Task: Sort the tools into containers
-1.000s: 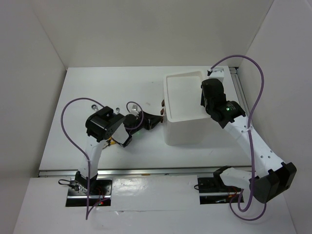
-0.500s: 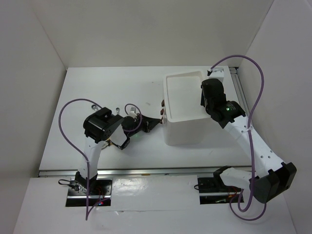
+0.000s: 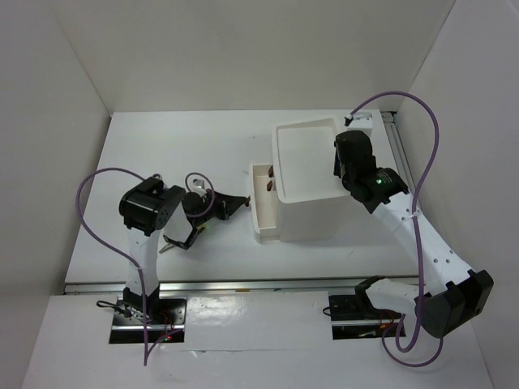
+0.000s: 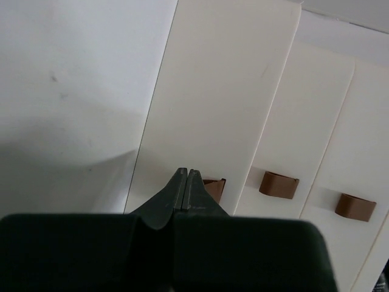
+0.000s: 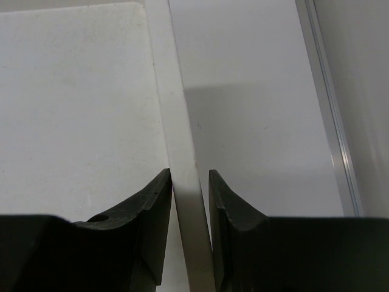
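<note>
White table (image 3: 162,138), white walls (image 3: 243,49), left hand (image 4: 186,175) pinched together, right hand (image 5: 188,177) clamped on box rim (image 5: 176,109).

Top view: the left arm (image 3: 150,212) covers most tools at 9 o'clock. Only a wrench (image 3: 156,176) tip, a thin grey bit (image 3: 166,245) and a yellow bit poke out, type unclear. The open drawer is empty. The right hand (image 5: 190,179) is hidden under its wrist there. Left wrist view: the left hand (image 4: 185,181) hides part of the nearest handle (image 4: 216,184). The box (image 4: 316,121) is cut off at 3 o'clock.
</note>
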Controlling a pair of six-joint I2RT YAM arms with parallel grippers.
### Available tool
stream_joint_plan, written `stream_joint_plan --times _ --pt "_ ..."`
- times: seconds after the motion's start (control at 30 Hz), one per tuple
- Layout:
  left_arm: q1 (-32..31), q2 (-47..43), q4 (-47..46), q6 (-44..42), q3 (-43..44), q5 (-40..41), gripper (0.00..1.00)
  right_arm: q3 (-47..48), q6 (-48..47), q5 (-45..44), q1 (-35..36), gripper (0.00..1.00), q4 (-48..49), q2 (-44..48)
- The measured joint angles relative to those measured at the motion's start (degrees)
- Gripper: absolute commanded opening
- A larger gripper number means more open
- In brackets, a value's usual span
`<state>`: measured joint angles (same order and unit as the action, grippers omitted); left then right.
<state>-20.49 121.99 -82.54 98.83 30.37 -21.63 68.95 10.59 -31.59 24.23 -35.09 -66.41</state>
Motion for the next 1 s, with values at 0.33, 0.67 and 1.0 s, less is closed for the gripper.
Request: stream_joint_plan --times 0.33,0.67,1.0 --pt "8.17 -4.50 0.55 -1.66 -6.80 -4.17 0.00 0.02 0.02 0.13 0.00 0.06 0.00 0.00" --pt "11.69 -15.30 8.83 -8.09 -5.53 -7.23 0.22 0.02 0.00 0.50 -0.11 0.06 0.02 0.00" --pt "12.41 -41.33 49.90 -25.81 7.67 0.17 0.89 0.09 -0.02 0.70 -0.17 0.14 -0.02 0.00"
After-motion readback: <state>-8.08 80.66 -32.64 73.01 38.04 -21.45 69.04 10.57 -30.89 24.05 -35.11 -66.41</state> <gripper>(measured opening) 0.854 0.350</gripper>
